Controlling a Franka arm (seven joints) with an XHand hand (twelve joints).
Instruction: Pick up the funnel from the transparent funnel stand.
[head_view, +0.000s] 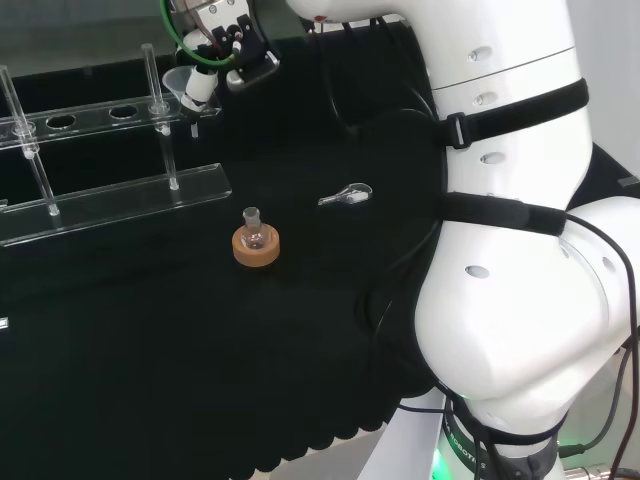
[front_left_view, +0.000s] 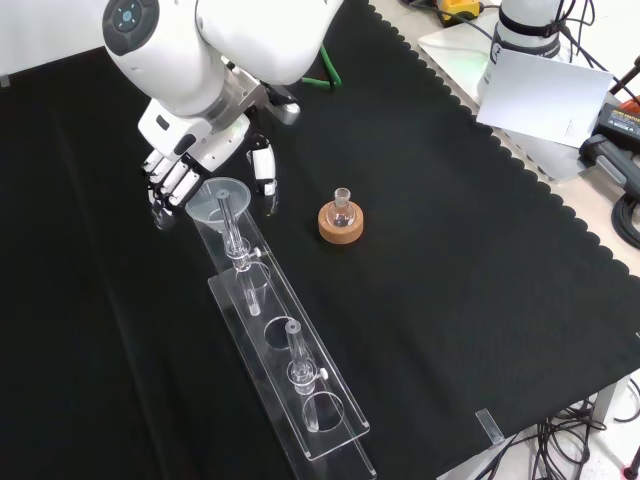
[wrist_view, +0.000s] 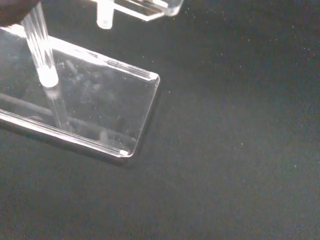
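The clear funnel sits in the end hole of the transparent stand, its stem hanging through the top shelf. In the head view the funnel is at the stand's right end. My hand hovers at that end, fingers at one side of the funnel's rim and the thumb at the other, spread and not closed round it. My hand is just right of the funnel in the head view. The wrist view looks past a stand post onto the base plate's corner.
A small glass flask stands in a cork ring right of the stand in the front view. A small clear piece lies on the cloth in the head view. The cloth's scalloped edge runs along the right of the front view.
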